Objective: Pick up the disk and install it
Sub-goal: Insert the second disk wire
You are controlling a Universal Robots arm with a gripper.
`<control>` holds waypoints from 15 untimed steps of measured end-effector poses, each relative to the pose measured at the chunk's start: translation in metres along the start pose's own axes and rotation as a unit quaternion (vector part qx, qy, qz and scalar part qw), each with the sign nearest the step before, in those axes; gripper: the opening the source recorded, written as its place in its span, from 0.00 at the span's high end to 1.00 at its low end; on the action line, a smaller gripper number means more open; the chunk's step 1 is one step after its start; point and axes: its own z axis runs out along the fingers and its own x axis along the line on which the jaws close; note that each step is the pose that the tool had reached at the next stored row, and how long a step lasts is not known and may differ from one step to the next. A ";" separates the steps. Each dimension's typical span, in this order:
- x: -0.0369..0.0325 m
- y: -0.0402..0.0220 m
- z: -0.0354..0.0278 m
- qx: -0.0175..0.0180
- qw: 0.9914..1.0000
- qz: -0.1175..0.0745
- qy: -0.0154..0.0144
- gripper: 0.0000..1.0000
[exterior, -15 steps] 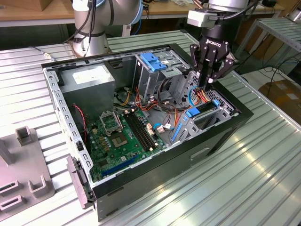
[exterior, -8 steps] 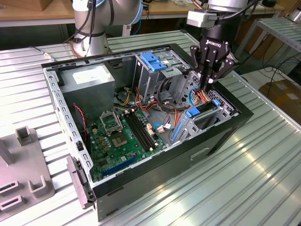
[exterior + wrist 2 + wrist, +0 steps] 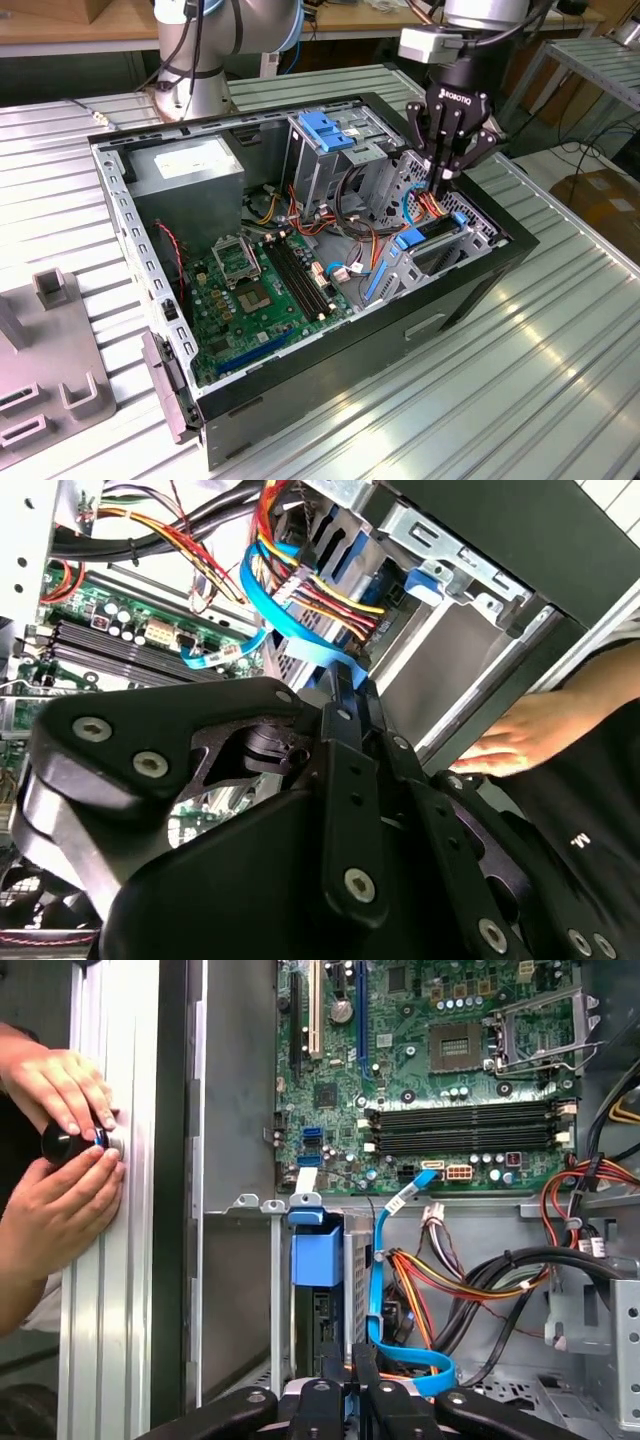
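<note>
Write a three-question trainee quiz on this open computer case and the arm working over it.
1. True or false: the gripper is down inside the computer case, above the drive bay at the exterior view's right.
2. Multiple choice: in the first wrist view, the person's hands rest on A) the motherboard, B) the ribbed metal table beside the case, C) the power supply.
3. Fill in: in the first wrist view, the curved flat cable running down toward the gripper is light ____.

Key: 1 true; 2 B; 3 blue.
</note>
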 end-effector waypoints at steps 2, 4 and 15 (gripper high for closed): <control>0.0043 0.0000 0.0020 0.001 1.000 -0.001 -0.007 0.84; 0.0077 0.0001 0.0036 0.002 1.000 -0.003 -0.015 0.84; 0.0188 0.0120 0.0117 0.007 0.999 -0.007 -0.034 0.84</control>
